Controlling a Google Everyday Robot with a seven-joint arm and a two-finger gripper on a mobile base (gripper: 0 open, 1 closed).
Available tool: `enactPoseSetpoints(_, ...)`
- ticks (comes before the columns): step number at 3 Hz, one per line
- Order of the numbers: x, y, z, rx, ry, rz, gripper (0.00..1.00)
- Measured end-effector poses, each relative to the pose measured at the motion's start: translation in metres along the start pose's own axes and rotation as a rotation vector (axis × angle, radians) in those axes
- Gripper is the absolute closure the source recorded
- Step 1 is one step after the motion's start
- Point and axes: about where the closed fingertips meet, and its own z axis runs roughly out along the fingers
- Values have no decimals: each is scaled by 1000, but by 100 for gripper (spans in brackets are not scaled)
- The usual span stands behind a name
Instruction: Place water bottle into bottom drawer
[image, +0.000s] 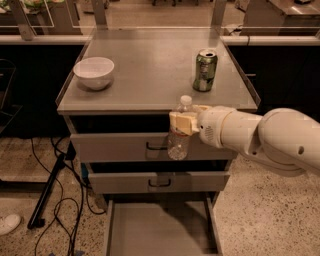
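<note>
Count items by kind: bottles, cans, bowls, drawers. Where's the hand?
Bottles: 1, water bottle, held by the hand in front of the top drawer.
Cans: 1, green can, on the cabinet top.
Bowls: 1, white bowl, same top.
Drawers: 3, bottom drawer pulled open.
Total: 6.

So the tan claw (181, 121), out in front of the upper grey drawer (115, 147) just off the near edge of the grey metal surface (150, 60), is clamped round the slim clear plastic water bottle (178, 146) and covers the band below its neck. Its far finger is mostly behind the bottle. The fat white robot arm (260, 137) runs off the right edge. The deep grey metal bottom drawer (160, 227) gets chopped by the bottom edge, so its near end isn't visible. Print on the green soda can (205, 70) is too blurry to read. A white shoe (7, 223) is half cut off at the left.
</note>
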Motion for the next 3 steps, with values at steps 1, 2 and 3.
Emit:
enactPoseSetpoints(1, 30, 6, 1, 38, 21, 50, 100)
enactPoseSetpoints(2, 57, 7, 6, 85, 27, 74, 100)
enactPoseSetpoints(3, 57, 7, 6, 85, 27, 74, 100)
